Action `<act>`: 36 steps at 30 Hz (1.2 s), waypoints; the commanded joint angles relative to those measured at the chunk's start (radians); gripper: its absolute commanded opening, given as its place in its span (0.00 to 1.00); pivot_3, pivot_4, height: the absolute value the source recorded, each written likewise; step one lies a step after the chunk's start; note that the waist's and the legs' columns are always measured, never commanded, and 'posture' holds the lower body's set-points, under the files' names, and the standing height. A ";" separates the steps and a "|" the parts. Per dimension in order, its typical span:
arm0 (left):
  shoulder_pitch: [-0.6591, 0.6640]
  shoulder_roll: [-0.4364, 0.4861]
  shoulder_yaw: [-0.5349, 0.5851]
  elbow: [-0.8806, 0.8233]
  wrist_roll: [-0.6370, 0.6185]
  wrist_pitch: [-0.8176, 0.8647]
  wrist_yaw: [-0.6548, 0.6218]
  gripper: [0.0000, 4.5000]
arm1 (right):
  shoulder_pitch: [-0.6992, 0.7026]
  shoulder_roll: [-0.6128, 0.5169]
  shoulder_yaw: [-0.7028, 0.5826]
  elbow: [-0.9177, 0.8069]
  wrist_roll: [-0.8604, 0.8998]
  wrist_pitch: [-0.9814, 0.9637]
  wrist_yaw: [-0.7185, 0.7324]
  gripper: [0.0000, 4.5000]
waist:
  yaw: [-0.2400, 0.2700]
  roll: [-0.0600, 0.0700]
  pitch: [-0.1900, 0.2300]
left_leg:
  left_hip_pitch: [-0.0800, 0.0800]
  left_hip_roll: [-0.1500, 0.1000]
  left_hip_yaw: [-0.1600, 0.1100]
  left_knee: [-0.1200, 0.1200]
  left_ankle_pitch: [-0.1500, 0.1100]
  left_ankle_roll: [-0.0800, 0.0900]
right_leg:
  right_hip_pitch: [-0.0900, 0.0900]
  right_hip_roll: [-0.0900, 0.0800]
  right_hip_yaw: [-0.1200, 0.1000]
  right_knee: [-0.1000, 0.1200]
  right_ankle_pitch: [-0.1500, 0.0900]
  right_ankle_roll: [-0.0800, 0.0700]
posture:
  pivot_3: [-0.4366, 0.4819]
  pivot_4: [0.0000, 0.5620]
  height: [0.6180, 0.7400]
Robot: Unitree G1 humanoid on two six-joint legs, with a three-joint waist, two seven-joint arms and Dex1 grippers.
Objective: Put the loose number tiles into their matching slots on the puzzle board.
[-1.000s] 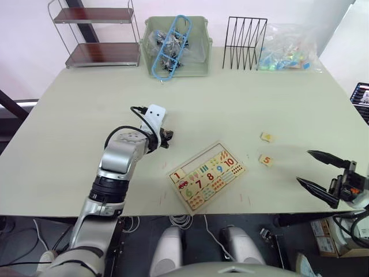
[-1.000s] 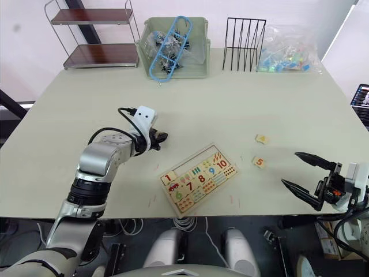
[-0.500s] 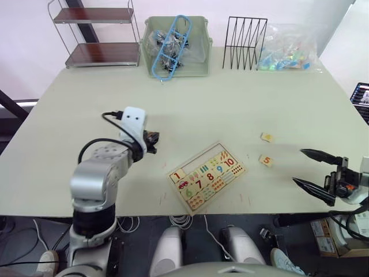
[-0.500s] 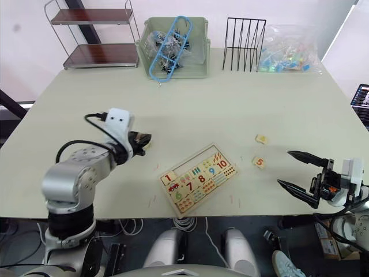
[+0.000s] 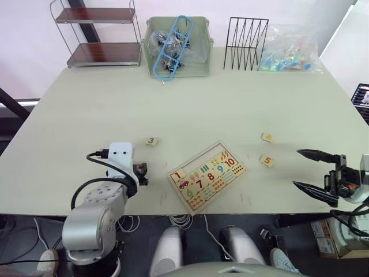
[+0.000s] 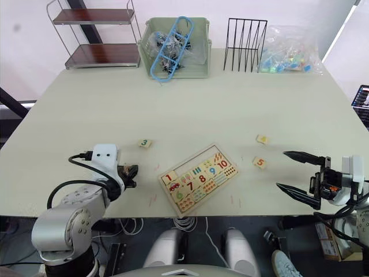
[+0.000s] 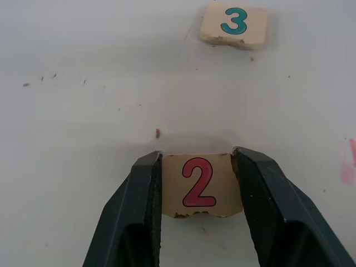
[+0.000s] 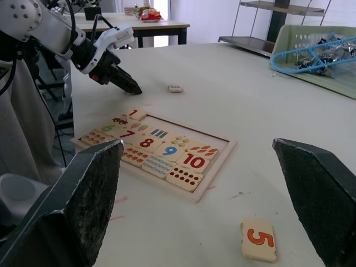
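Jaws of the left gripper [image 7: 197, 183] were closed on the small light-wood tile printed with a red 2 [image 7: 199, 184], low over the pale worktop [image 5: 230, 104] just left of the light-wood puzzle board [image 5: 206, 175]; it should be carried level to the second recess. The right gripper [image 6: 300, 173] hung wide open and empty near the orange 5 tile [image 6: 259, 163]. The digit on the tile beyond it [image 6: 262, 139] could not be read.

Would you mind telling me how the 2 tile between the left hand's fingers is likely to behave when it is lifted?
The 2 tile looks like a small flat wooden square, so probably stiff and light. It lies flat on the table, so it should not roll. The left hand touches only its thin side edges, so it might pivot or slip if squeezed off-centre.
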 commanded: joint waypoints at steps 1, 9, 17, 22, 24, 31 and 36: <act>0.020 -0.021 -0.017 -0.043 0.008 -0.001 0.013 0.32 | -0.010 -0.014 -0.006 -0.038 0.017 0.011 -0.007 1.00 | 0.000 0.000 0.000 | 0.000 0.000 0.000 0.000 0.000 0.000 | 0.000 0.000 0.000 0.000 0.000 0.000 | 0.48 0.27 1.00; 0.059 0.008 -0.004 -0.074 -0.009 -0.049 -0.020 0.99 | -0.014 -0.010 -0.002 -0.042 0.014 0.015 -0.014 1.00 | -0.001 0.000 0.000 | 0.000 0.000 0.000 0.000 0.000 0.000 | 0.000 0.000 0.000 0.000 0.000 -0.001 | 0.48 0.27 1.00; 0.126 0.086 0.113 -0.098 -0.112 -0.306 -0.220 0.99 | 0.003 0.007 0.003 -0.037 0.011 -0.005 -0.005 1.00 | -0.001 0.000 0.000 | 0.000 0.000 0.000 0.000 0.000 0.000 | 0.000 0.000 0.000 0.000 -0.002 -0.003 | 0.48 0.27 1.00; 0.157 0.282 0.224 0.023 -0.214 -0.505 -0.469 0.99 | 0.011 0.003 0.010 -0.035 0.012 -0.010 0.024 1.00 | -0.001 0.000 0.000 | 0.000 0.000 0.001 0.000 0.000 0.000 | 0.000 0.000 0.000 0.000 -0.002 -0.004 | 0.48 0.27 1.00; 0.165 0.355 0.244 0.095 -0.242 -0.609 -0.569 0.99 | 0.009 0.001 0.010 -0.031 0.013 -0.011 0.031 1.00 | -0.001 0.000 0.000 | 0.000 0.001 0.001 0.000 0.000 0.000 | 0.000 0.000 0.000 -0.001 -0.002 -0.004 | 0.48 0.27 1.00; 0.117 0.541 0.228 0.432 -0.323 -0.913 -0.933 0.99 | 0.037 0.000 0.015 -0.052 0.016 -0.016 0.063 1.00 | 0.001 0.000 0.001 | -0.001 0.001 0.002 -0.001 0.000 0.000 | 0.000 -0.001 -0.001 -0.004 -0.002 -0.004 | 0.48 0.27 1.00; 0.033 0.654 0.160 0.719 -0.359 -1.082 -1.221 0.99 | 0.069 0.008 0.003 -0.059 0.017 -0.038 0.071 1.00 | 0.000 0.000 0.001 | -0.001 0.002 0.002 -0.002 0.000 0.000 | -0.001 0.000 -0.002 -0.004 -0.003 -0.003 | 0.48 0.27 1.00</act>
